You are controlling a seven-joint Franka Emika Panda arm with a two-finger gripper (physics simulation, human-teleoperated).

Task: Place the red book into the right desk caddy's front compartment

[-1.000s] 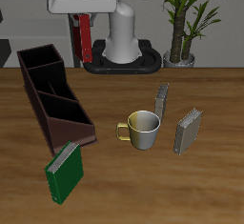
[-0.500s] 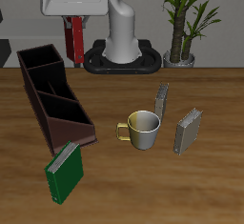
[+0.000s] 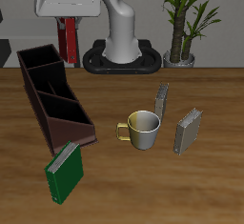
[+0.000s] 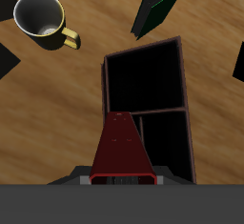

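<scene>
Gripper (image 3: 69, 20) clamped on red book (image 3: 66, 41)

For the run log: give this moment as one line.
gripper: shut on red book | book: upright, above right desk caddy | placement: not yet done

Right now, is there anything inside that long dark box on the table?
The right desk caddy looks empty: the wrist view shows dark, bare compartments. The red book, held in the gripper above it, covers part of one section.
</scene>
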